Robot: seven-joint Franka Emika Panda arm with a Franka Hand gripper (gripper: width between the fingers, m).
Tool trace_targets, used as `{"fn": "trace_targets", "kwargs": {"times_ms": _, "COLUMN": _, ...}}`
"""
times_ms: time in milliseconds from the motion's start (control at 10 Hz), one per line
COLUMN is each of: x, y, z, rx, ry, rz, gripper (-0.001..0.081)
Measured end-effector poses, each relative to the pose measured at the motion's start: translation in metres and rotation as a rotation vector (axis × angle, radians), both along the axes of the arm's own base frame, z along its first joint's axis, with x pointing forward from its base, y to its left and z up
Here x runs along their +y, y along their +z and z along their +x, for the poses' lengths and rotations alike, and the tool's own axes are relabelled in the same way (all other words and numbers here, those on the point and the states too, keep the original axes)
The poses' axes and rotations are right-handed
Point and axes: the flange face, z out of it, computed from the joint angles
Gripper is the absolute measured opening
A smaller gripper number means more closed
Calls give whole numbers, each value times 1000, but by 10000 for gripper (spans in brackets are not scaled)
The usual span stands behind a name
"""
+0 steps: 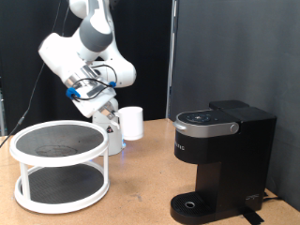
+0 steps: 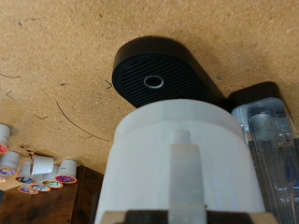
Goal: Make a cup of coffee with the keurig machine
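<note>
Exterior view. A particle-board bench (image 1: 141, 187) stands before a dark curtain. The gripper (image 1: 114, 124) hangs above the bench's middle, clasping the cup (image 1: 131, 123), a plain white mug lifted clear of the surface. A white two-tier round rack (image 1: 58, 164) with dark mesh shelves occupies the bench's left near corner. The keurig machine (image 1: 220, 164) stands toward the right near corner, lid down, its round drip base (image 1: 192, 204) facing left, toward the rack. White lettering runs down its front, too small to read.

Wrist view. The cup (image 2: 182, 163) fills the lower frame, its handle (image 2: 184, 177) facing the camera; the fingers themselves are largely hidden, so the grasp is probably on the handle side. Beyond it lie the machine's ribbed drip base (image 2: 159, 75) and its clear water tank (image 2: 271, 140). Several small pods (image 2: 42, 173) with coloured lids cluster at the bench's edge; their printing is illegible.
</note>
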Motion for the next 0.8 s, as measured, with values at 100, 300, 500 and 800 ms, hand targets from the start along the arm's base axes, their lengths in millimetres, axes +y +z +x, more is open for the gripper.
{"fn": "trace_targets", "kwargs": {"times_ms": 100, "x": 9, "y": -3, "z": 8, "rx": -1, "ry": -2, "rz": -3, "gripper": 0}}
{"fn": "trace_targets", "kwargs": {"times_ms": 300, "x": 16, "y": -7, "z": 16, "rx": 2, "ry": -8, "rz": -11, "gripper": 0}}
{"fn": "trace_targets", "kwargs": {"times_ms": 500, "x": 17, "y": -11, "z": 15, "rx": 20, "ry": 4, "rz": -22, "gripper": 0}}
{"fn": "trace_targets", "kwargs": {"times_ms": 800, "x": 26, "y": -35, "z": 23, "rx": 87, "ry": 2, "rz": -104, "gripper": 0}}
